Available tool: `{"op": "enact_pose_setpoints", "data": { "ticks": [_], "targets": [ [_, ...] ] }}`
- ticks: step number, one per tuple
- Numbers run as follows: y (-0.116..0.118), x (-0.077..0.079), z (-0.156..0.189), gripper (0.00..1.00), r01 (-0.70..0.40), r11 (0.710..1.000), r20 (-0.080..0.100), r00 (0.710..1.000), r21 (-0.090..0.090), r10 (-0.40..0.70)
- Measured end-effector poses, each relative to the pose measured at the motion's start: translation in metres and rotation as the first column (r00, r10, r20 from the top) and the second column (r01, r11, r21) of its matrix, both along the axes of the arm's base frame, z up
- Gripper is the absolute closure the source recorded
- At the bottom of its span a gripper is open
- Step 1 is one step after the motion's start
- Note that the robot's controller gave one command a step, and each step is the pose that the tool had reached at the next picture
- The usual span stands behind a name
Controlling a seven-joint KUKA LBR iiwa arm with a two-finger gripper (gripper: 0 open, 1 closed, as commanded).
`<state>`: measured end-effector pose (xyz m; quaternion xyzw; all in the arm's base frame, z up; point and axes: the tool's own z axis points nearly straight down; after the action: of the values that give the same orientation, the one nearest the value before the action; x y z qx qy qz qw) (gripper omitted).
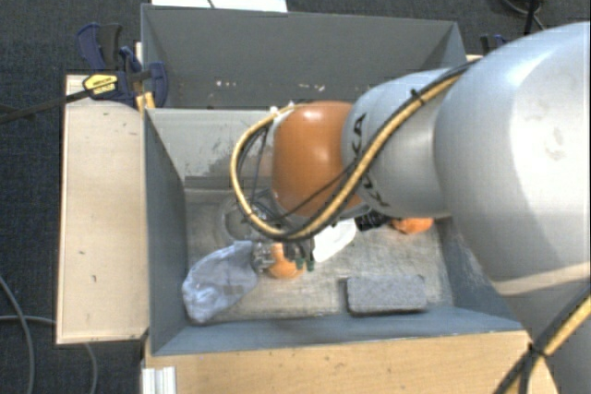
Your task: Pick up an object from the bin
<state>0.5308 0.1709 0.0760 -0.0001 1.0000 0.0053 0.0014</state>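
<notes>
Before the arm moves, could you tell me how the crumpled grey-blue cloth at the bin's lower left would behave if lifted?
The cloth would probably droop and change shape, being wrinkled and bunched. It looks light for its bulk and unlikely to roll. Its edge lies close to the small orange thing, so it might drag that along.

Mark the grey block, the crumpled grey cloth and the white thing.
grey block (386,293), camera view, top face centre.
crumpled grey cloth (214,283), camera view, middle of the folds.
white thing (334,241), camera view, its exposed part.
</notes>
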Motion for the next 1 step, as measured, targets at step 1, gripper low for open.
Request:
{"op": "enact_pose_setpoints", "data": {
  "ticks": [1],
  "targets": [
    [0.0000, -0.0005, 0.0024, 1.00, -0.001, 1.000, 0.001, 1.000, -0.001, 0.001]
  ]
}}
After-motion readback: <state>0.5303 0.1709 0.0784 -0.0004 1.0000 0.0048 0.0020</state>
